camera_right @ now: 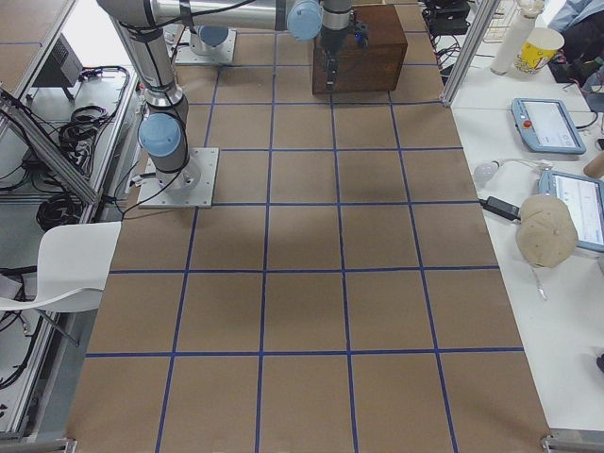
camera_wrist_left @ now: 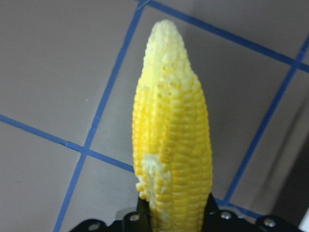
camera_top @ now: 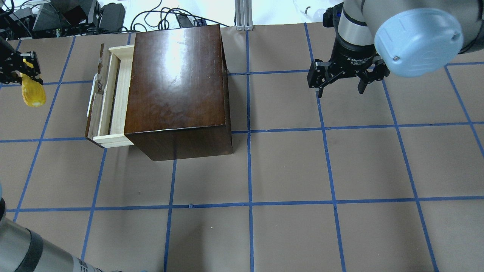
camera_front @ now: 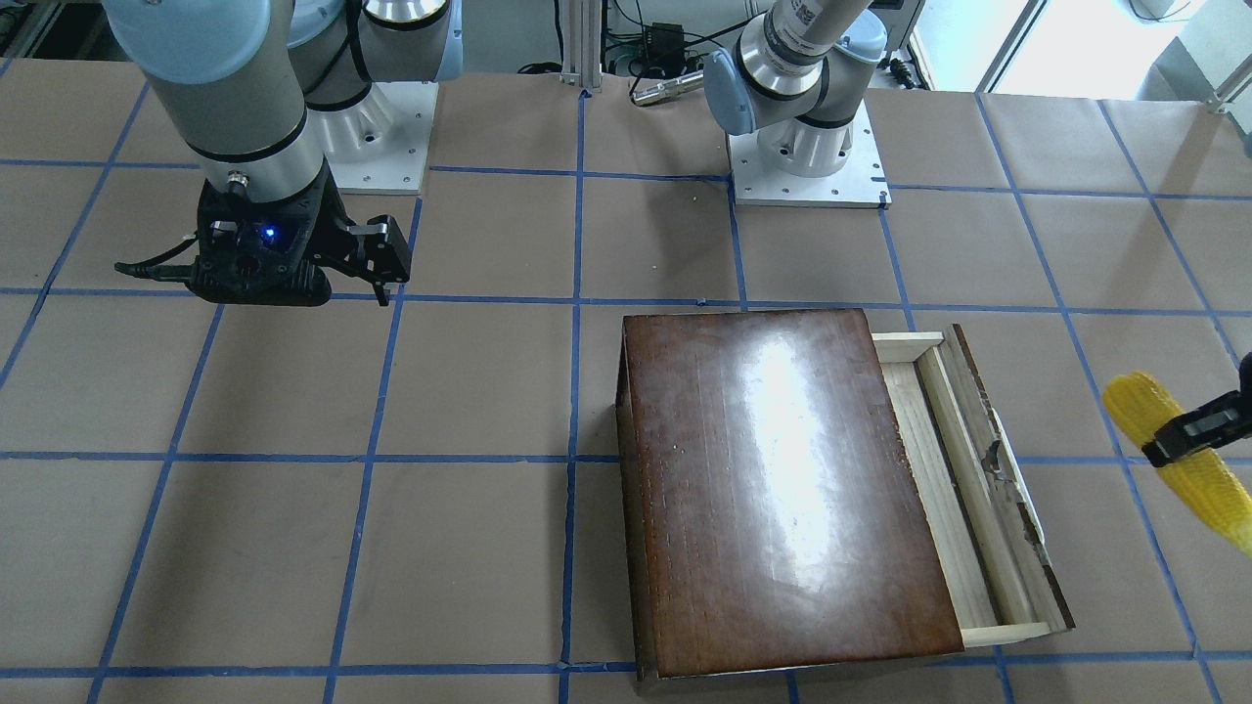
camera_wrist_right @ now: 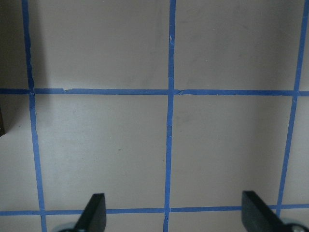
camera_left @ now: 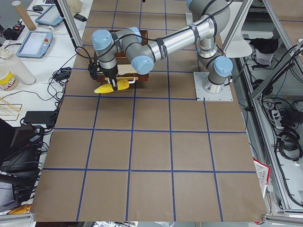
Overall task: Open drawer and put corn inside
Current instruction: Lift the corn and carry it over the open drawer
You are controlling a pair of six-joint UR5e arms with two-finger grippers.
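The glossy dark-brown box (camera_top: 177, 83) stands at the table's far left. Its drawer (camera_top: 113, 94) is pulled partly out to the left, showing a pale wood tray, a worn brown front panel and a whitish handle (camera_top: 90, 96). The tray looks empty. My left gripper (camera_top: 22, 70) is shut on the yellow corn (camera_top: 33, 94) around its middle, holding it in the air left of the drawer front. The corn fills the left wrist view (camera_wrist_left: 174, 145) and shows at the front-facing view's right edge (camera_front: 1144, 406). My right gripper (camera_top: 340, 92) is open and empty above the table, right of the box.
Brown paper with a blue tape grid (camera_top: 249, 166) covers the table. Both arm bases (camera_front: 807, 156) stand at the robot's edge. Cables and electronics (camera_top: 75, 15) lie beyond the far edge behind the box. Tablets and a cup (camera_right: 543, 47) sit on a side bench.
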